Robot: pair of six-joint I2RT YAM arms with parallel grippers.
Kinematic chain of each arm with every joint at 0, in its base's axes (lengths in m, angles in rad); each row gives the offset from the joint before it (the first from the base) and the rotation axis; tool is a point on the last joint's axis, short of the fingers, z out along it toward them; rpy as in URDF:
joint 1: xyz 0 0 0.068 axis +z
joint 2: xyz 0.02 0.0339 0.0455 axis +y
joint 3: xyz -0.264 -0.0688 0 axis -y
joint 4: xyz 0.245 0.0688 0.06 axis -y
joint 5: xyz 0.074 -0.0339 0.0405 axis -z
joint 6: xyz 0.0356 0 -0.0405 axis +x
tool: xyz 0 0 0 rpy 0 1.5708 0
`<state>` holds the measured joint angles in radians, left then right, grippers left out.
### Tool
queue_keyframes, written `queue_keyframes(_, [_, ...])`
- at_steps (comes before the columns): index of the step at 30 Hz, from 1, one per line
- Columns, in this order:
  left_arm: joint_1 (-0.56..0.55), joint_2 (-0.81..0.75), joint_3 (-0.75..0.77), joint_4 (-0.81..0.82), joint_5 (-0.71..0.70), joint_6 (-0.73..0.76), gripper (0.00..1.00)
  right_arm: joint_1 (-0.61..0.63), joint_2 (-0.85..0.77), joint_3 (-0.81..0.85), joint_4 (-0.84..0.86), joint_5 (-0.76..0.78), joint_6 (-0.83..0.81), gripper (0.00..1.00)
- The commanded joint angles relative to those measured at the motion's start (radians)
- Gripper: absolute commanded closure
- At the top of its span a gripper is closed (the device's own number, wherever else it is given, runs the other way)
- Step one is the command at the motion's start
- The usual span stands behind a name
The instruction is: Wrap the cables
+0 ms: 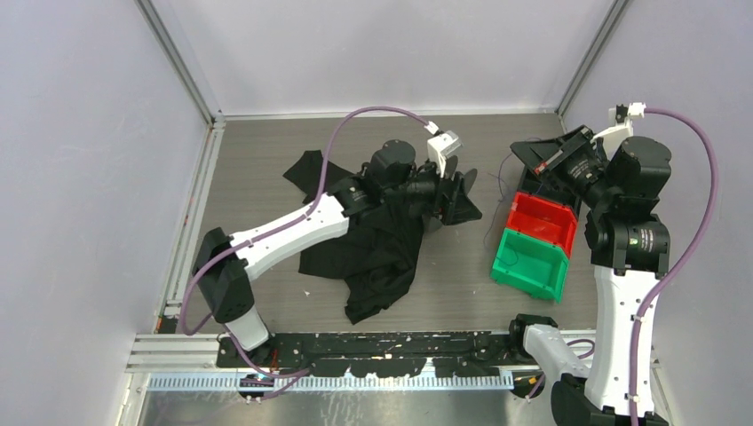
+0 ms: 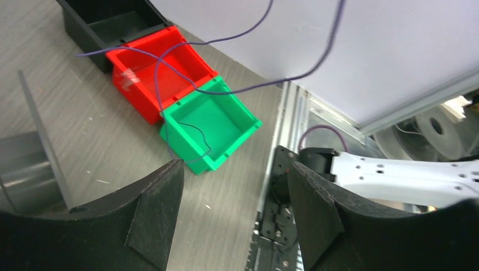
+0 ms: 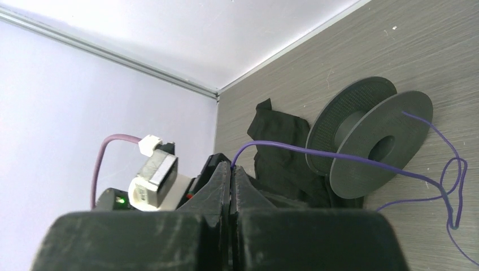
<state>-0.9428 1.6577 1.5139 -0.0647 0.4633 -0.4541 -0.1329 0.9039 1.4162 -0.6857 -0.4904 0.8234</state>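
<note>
The cable is a thin purple wire (image 3: 316, 151). My right gripper (image 3: 233, 168) is shut on it partway along; the wire hangs from the jaws, clear of the grey spool (image 3: 373, 141), which lies on the table, then loops loosely to the right. In the left wrist view the wire (image 2: 265, 85) hangs in the air over the bins. My left gripper (image 2: 236, 169) is open and empty, with the spool's flange (image 2: 25, 164) just left of its left finger. From above, the left gripper (image 1: 455, 193) is at the spool (image 1: 466, 180); the right gripper (image 1: 533, 158) is to its right.
A black cloth (image 1: 382, 248) lies under the left arm and behind the spool (image 3: 277, 141). A black bin (image 2: 107, 22), a red bin (image 2: 158, 73) and a green bin (image 2: 212, 121) stand in a row at the right. The right arm's base (image 2: 395, 175) is beyond the table's front rail.
</note>
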Motion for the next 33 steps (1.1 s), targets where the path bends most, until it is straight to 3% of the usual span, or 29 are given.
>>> queue_keyframes(1, [-0.017,0.016,-0.092,0.275,-0.102,0.069,0.31,0.003,0.007,0.018,0.007,0.002,0.03,0.99])
queue_keyframes(4, [-0.056,0.012,-0.184,0.48,-0.163,0.121,0.29,0.003,0.013,0.014,0.012,-0.002,0.031,1.0])
queue_keyframes(8, [-0.119,0.067,-0.167,0.53,-0.255,0.24,0.28,0.003,0.013,0.016,0.019,-0.01,0.035,1.0])
queue_keyframes(11, [-0.127,0.121,-0.142,0.595,-0.269,0.243,0.3,0.003,0.012,0.017,0.019,-0.022,0.03,1.0])
queue_keyframes(26, [-0.13,0.193,-0.066,0.641,-0.329,0.235,0.39,0.003,0.006,0.028,-0.014,-0.028,0.028,1.0])
queue_keyframes(29, [-0.131,0.201,-0.038,0.606,-0.317,0.218,0.54,0.003,0.004,0.022,-0.018,-0.022,0.03,1.0])
queue_keyframes(31, [-0.131,0.195,-0.024,0.57,-0.31,0.227,0.9,0.003,0.002,0.025,-0.027,-0.013,0.027,1.0])
queue_keyframes(32, [-0.13,0.188,-0.029,0.558,-0.31,0.231,0.98,0.003,0.002,0.029,-0.039,0.004,0.02,1.0])
queue_keyframes(33, [-0.13,0.173,-0.037,0.55,-0.314,0.232,0.99,0.003,0.002,0.037,-0.061,0.028,0.008,1.0])
